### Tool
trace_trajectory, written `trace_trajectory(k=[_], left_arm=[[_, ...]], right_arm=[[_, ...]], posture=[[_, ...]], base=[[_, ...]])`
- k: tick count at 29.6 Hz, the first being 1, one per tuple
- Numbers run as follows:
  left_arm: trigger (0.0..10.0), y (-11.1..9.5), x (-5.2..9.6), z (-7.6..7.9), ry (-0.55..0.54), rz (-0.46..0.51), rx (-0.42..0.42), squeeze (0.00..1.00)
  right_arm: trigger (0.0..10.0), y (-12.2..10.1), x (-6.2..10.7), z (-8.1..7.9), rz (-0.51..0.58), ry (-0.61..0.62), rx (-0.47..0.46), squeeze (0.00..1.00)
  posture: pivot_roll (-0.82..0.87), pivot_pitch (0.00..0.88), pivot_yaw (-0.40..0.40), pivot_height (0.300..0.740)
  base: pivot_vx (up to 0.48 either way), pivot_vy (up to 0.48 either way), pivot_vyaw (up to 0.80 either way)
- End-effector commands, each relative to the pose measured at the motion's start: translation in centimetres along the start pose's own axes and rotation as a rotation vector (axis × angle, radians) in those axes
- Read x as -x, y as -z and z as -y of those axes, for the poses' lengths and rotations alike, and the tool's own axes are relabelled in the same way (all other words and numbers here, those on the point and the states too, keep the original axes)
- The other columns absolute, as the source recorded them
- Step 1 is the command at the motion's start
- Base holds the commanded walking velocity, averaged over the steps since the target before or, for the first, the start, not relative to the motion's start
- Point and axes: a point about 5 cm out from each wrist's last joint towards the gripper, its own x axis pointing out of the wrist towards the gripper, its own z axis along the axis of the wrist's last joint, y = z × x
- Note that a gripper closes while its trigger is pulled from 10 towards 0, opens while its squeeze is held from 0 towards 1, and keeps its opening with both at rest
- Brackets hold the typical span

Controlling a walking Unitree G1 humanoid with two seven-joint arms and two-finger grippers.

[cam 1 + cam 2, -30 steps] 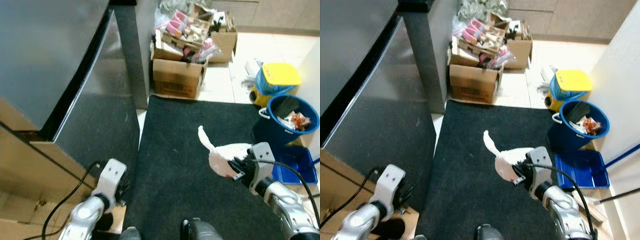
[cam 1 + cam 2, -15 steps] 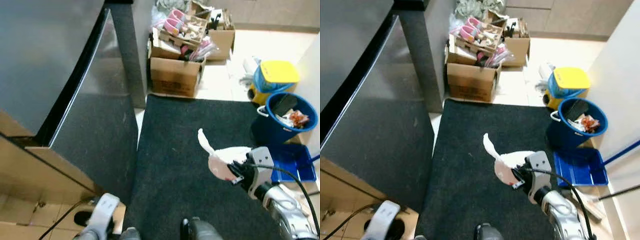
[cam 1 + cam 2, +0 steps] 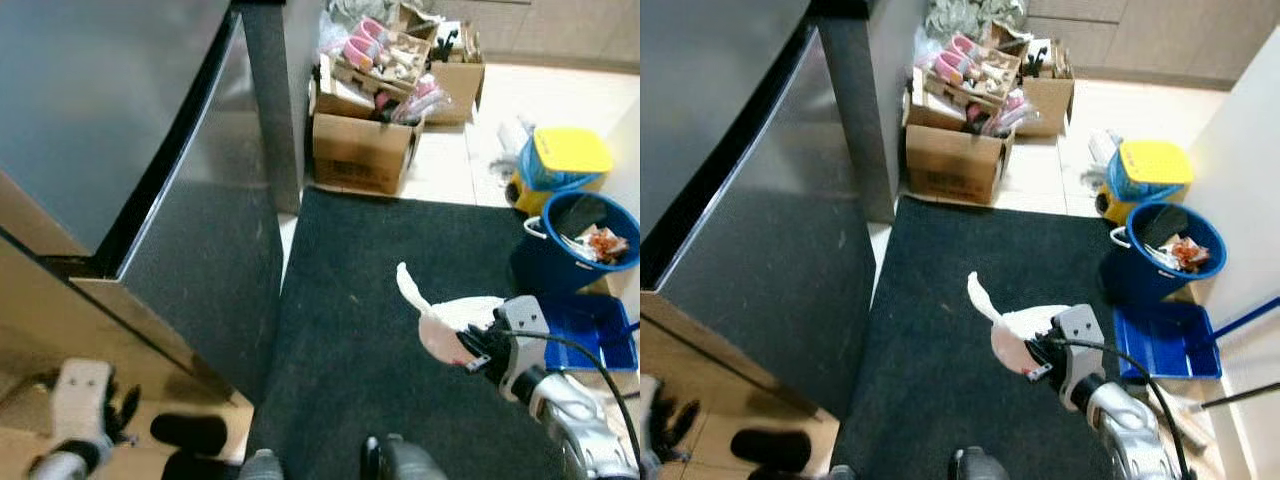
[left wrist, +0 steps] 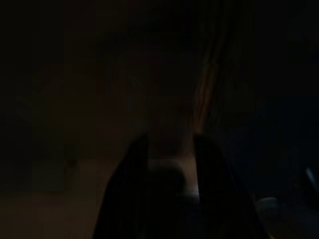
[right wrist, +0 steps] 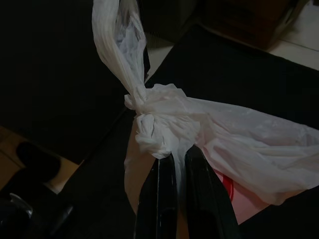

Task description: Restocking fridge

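Right hand (image 3: 478, 345) sits lower right of the head view, fingers (image 5: 158, 199) pressed together, clamped on a knotted white plastic bag (image 3: 445, 318) just under its knot. Bag hangs above the black mat (image 3: 380, 300), one twisted tail sticking up toward frame centre; something pink-red shows through the plastic near the fingers. Left hand (image 3: 120, 412) at the lower left corner, low beside the wooden cabinet (image 3: 40, 310); its wrist view is very dark, two fingers (image 4: 132, 199) slightly apart, nothing between them.

Fridge (image 3: 110, 110), grey steel, fills the upper left, doors closed, black seam running diagonally. Cardboard boxes (image 3: 365, 150) with pink shoes and clutter at top centre on the tile floor (image 3: 445, 165). Right edge: blue bucket (image 3: 580, 240) with rubbish, yellow-lidded container (image 3: 565, 155) above it, blue dustpan (image 3: 590, 330) below it.
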Motion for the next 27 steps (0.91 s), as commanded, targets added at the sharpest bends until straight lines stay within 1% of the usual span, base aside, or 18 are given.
trace_trajectory(k=[1, 2, 3, 5, 6, 8, 10, 11, 13, 14, 15, 16, 17, 19, 23, 25, 26, 27], left_arm=[[10.0, -0.5, 1.3, -0.4, 0.059, -0.015, -0.051, 0.0], [10.0, -1.0, 2.1, -0.4, 0.102, -0.015, -0.076, 0.0], [10.0, -1.0, 2.1, -0.4, 0.102, -0.015, -0.076, 0.0], [10.0, -1.7, 3.4, 0.0, 0.191, -0.012, -0.117, 0.0], [10.0, -2.0, 3.9, 0.1, 0.216, -0.008, -0.122, 0.0], [10.0, -2.4, 4.0, 0.1, 0.217, 0.007, -0.12, 0.0], [10.0, -3.4, 3.9, 0.3, 0.199, 0.054, -0.119, 0.0], [10.0, -3.9, 3.6, 0.5, 0.186, 0.077, -0.094, 0.0], [10.0, -4.2, 3.4, 0.6, 0.18, 0.089, -0.075, 0.0], [10.0, -4.6, 3.1, 0.7, 0.161, 0.11, -0.064, 0.0], [10.0, -5.3, 2.5, 1.2, 0.139, 0.147, -0.031, 0.0], [10.0, -5.5, 2.3, 1.4, 0.132, 0.157, -0.025, 0.0], [10.0, -5.5, 2.3, 1.4, 0.132, 0.157, -0.025, 0.0], [10.0, -5.6, 2.0, 2.0, 0.125, 0.168, -0.018, 0.0], [10.0, -5.7, 2.0, 2.2, 0.113, 0.173, -0.021, 0.0], [10.0, -5.8, 2.0, 2.1, 0.086, 0.18, -0.019, 0.0], [10.0, -5.9, 2.1, 1.8, 0.06, 0.181, -0.019, 0.0], [10.0, -5.9, 2.1, 1.8, 0.06, 0.181, -0.019, 0.0]], right_arm=[[10.0, 0.7, 0.2, 0.1, -0.02, 0.004, -0.009, 0.0], [10.0, 0.7, 0.1, 0.0, -0.022, 0.001, -0.008, 0.0], [10.0, 0.7, 0.1, 0.0, -0.022, 0.001, -0.008, 0.0], [10.0, 0.7, -0.2, -0.1, -0.025, -0.007, -0.01, 0.0], [10.0, 0.7, -0.3, -0.2, -0.026, -0.01, -0.009, 0.0], [10.0, 0.7, -0.4, -0.2, -0.025, -0.015, -0.009, 0.0], [10.0, 0.7, -0.4, -0.3, -0.025, -0.022, -0.009, 0.0], [10.0, 0.7, -0.4, -0.2, -0.026, -0.023, -0.008, 0.0], [10.0, 0.7, -0.4, -0.2, -0.026, -0.023, -0.008, 0.0], [10.0, 0.7, -0.3, -0.2, -0.026, -0.023, -0.008, 0.0], [10.0, 0.8, -0.3, -0.1, -0.028, -0.022, -0.009, 0.0], [10.0, 0.9, -0.2, -0.2, -0.03, -0.021, -0.009, 0.0], [10.0, 0.9, -0.2, -0.2, -0.03, -0.021, -0.009, 0.0], [10.0, 1.4, 0.0, -0.3, -0.045, -0.021, -0.005, 0.0], [10.0, 1.9, 0.3, -0.5, -0.06, -0.022, -0.005, 0.0], [10.0, 2.9, 0.6, -0.6, -0.093, -0.023, -0.007, 0.0], [10.0, 4.1, 1.0, -0.9, -0.135, -0.029, -0.004, 0.0], [10.0, 4.1, 1.0, -0.9, -0.135, -0.029, -0.004, 0.0]], posture=[[0.07, 0.224, -0.033, 0.74], [0.08, 0.227, -0.034, 0.74], [0.08, 0.227, -0.034, 0.74], [0.09, 0.233, -0.037, 0.74], [0.09, 0.233, -0.037, 0.74], [0.09, 0.233, -0.041, 0.74], [0.09, 0.234, -0.044, 0.74], [0.09, 0.233, -0.046, 0.74], [0.09, 0.233, -0.046, 0.74], [0.09, 0.233, -0.048, 0.74], [0.08, 0.234, -0.049, 0.74], [0.07, 0.234, -0.05, 0.74], [0.07, 0.234, -0.05, 0.74], [0.06, 0.234, -0.052, 0.74], [0.05, 0.235, -0.054, 0.74], [0.05, 0.237, -0.056, 0.74], [0.05, 0.238, -0.059, 0.74], [0.05, 0.238, -0.059, 0.74]], base=[[0.0, 0.0, 0.0], [0.0, 0.0, 0.0], [0.0, 0.0, 0.0], [0.0, 0.0, 0.0], [0.0, 0.0, 0.0], [0.0, 0.0, 0.0], [0.0, 0.0, 0.0], [0.0, 0.0, 0.0], [0.0, 0.0, 0.0], [0.0, 0.0, 0.0], [0.0, 0.0, 0.0], [0.0, 0.0, 0.0], [0.0, 0.0, 0.0], [0.0, 0.0, 0.0], [0.0, 0.0, 0.0], [0.0, 0.0, 0.0], [0.0, 0.0, 0.0], [0.0, 0.0, 0.0]])
